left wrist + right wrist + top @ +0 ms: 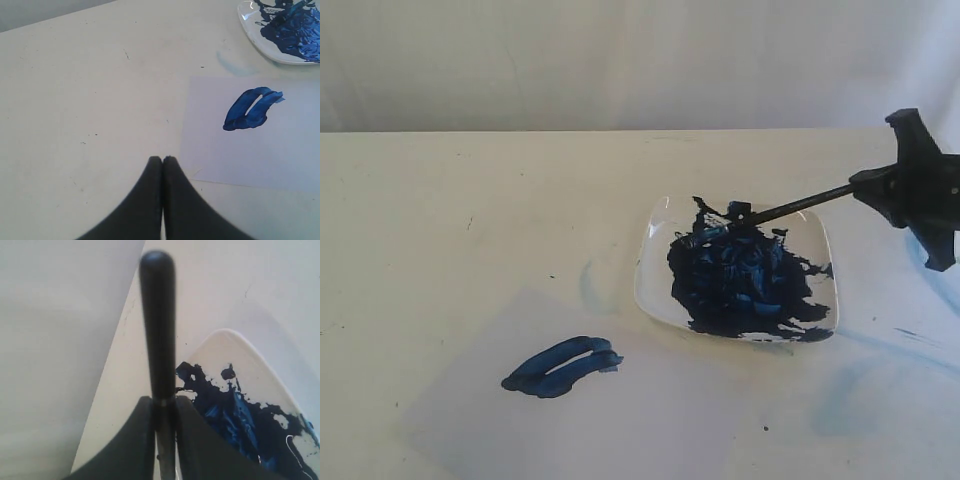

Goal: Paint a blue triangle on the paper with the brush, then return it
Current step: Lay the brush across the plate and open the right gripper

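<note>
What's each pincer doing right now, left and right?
Left pincer: shut, empty, over the table beside the paper.
Right pincer: shut on the brush, its tip at the plate.

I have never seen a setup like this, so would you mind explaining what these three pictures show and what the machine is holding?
This is a robot with two arms, each ending in a gripper. One picture is from a camera off the arms; the other two come from cameras on each wrist. On the cream table lie a sheet of paper, bearing a narrow blue loop, and a white plate smeared with dark blue paint. The right gripper is shut on the brush, a thin black-handled one whose tip rests in the paint on the plate. The left gripper is shut and holds nothing, hanging over the table by the paper's edge.
</note>
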Robot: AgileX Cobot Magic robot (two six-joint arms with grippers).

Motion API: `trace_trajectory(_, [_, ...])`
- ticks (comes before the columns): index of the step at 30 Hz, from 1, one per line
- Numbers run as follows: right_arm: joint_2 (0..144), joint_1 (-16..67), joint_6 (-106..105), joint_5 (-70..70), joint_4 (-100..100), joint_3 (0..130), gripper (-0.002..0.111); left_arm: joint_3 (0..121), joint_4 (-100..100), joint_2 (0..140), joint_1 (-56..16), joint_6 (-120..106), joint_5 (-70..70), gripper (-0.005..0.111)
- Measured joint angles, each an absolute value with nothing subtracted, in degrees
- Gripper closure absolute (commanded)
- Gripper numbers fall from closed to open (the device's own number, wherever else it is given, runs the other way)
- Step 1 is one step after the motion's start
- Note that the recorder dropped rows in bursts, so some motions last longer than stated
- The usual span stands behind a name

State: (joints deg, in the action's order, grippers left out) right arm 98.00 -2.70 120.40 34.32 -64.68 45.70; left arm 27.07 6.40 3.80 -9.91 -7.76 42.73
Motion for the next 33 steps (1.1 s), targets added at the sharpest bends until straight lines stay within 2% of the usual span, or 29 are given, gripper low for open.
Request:
trace_trajectory(14, [106.61,-13.47,120.4,47.49,-71.11,45.8,0.108,27.07,6.4,3.8,-9.91,-7.76,42.73,0.107])
trace_trajectory(25, [110.68,-15.0,120.4,48.15,-71.8,45.8,0.108,27.07,6.4,3.8,-9.91,-7.76,42.73,0.107])
trace_trajectory(28, [111.23,-15.0,120.4,47.66,-70.9,45.8,0.1,27.07,6.4,3.8,-9.91,-7.76,42.73,0.107])
trace_trajectory(33, [111.4,-15.0,120.51,46.36,-70.1,45.8,0.08,27.07,6.4,3.8,-9.91,-7.76,42.73,0.107])
